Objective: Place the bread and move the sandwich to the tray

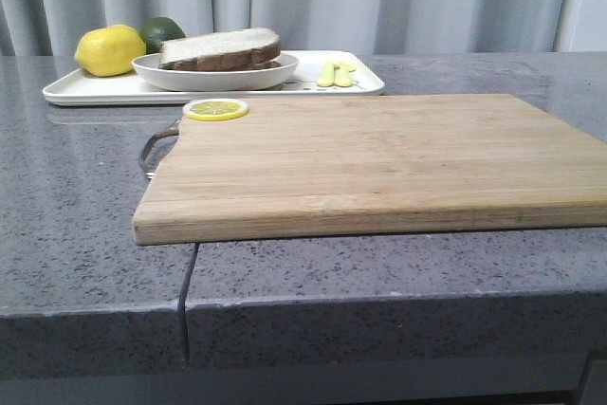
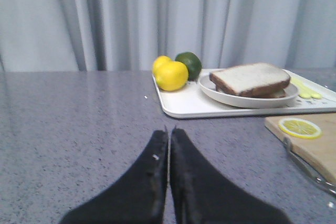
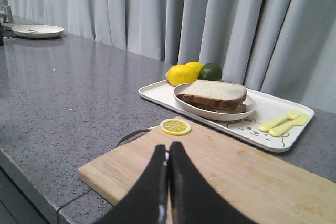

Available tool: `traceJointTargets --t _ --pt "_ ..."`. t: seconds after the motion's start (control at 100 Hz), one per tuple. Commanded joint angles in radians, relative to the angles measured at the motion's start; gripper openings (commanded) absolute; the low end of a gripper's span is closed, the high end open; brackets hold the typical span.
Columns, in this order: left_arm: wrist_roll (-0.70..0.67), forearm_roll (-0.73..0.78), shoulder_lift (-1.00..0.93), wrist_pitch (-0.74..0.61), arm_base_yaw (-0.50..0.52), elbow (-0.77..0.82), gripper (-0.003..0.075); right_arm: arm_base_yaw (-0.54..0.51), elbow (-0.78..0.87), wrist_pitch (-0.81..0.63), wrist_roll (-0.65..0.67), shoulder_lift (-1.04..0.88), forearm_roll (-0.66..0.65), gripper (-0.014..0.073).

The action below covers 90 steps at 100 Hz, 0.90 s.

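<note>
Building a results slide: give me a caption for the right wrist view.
Right gripper shut over the cutting board; sandwich on its plate in the tray.

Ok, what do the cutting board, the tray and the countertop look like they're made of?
Cutting board: pale wood, matte, with visible grain strips; possibly bamboo. Tray: smooth white, faint sheen, likely plastic or melamine. Countertop: grey speckled stone or composite, polished enough to show reflections.
</note>
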Motion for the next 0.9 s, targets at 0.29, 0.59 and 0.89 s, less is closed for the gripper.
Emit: traceJointTargets --t 0.29,0.59,0.89 --pt "-0.185 0.183 -0.035 -0.094 0.003 0.15 -0.002 -0.003 -0.027 -0.041 -0.01 0.002 0.005 -0.006" --pt "-0.18 0.181 -0.035 0.092 0.003 0.151 -0.002 -0.003 -0.027 -0.04 -0.01 0.002 0.005 -0.006" --pt "-0.125 0.172 -0.035 0.091 0.001 0.15 -0.002 -0.003 -0.027 -0.04 -0.01 0.002 0.005 -0.006"
